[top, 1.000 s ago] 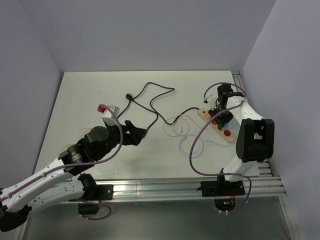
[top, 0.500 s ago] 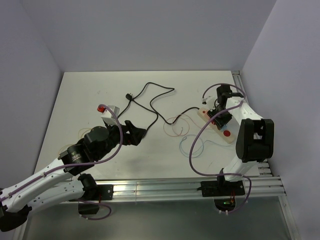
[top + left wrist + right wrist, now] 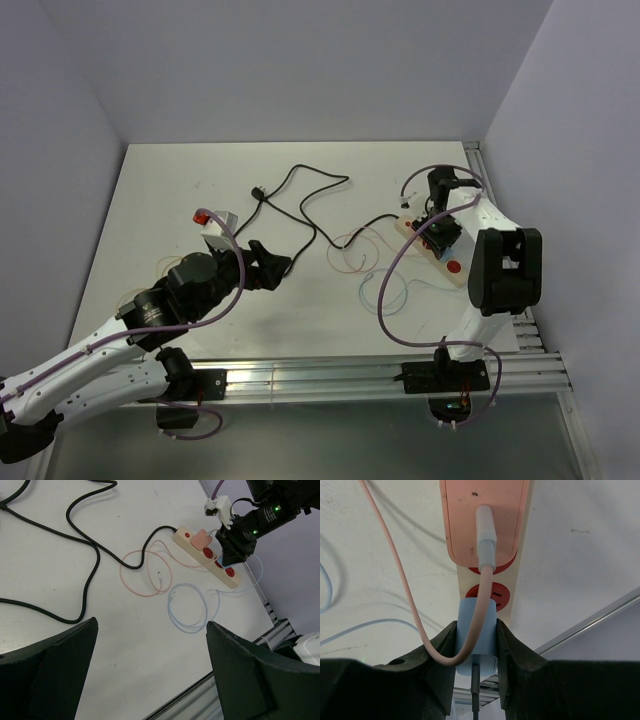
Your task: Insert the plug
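White tabletop [image 3: 180, 180] is carrying the power strip [image 3: 440, 252] by its right edge. Right gripper [image 3: 476, 647] is clamping the blue plug [image 3: 476, 622] at a red socket [image 3: 491, 596] for alignment; left gripper [image 3: 150, 662] is hovering wide apart, empty.

White table [image 3: 150, 200] carries a cream power strip with red sockets [image 3: 181, 536]. A black cord [image 3: 89, 582] snakes away left from the strip's end. A thin pink wire [image 3: 121, 572] loops just left of the strip, with a thin pale-blue wire [image 3: 169, 609] coiled nearer. A small white camera with a red cap [image 3: 215, 222] sits on the left arm's wrist.
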Controlling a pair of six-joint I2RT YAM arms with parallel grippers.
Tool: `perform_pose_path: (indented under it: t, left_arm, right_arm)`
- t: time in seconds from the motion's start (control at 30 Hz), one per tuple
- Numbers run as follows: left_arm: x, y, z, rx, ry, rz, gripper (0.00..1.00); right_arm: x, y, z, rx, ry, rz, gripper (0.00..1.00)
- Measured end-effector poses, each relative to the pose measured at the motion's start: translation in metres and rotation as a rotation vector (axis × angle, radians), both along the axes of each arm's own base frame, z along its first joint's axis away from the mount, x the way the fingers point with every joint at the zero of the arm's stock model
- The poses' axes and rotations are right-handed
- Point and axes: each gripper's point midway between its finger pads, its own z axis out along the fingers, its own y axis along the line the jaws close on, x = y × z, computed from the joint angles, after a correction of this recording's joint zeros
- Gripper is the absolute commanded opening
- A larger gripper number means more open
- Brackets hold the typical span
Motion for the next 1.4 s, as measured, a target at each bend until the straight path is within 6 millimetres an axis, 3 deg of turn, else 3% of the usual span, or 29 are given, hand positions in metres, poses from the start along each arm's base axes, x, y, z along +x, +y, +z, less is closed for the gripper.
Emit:
perform_pose_path:
  t: [0.73, 1.4]
  left_arm:
    - [0.001, 0.001, 0.000, 0.000, 0.002, 0.006, 0.96]
    - [0.001, 0.001, -0.001, 0.001, 0.002, 0.008, 0.96]
  right_arm:
    - [-0.005, -0.001, -0.010, -0.034, -0.029, -0.025, 0.00]
    - [-0.003, -0.006, -0.011, 0.116, -0.032, -0.096, 0.00]
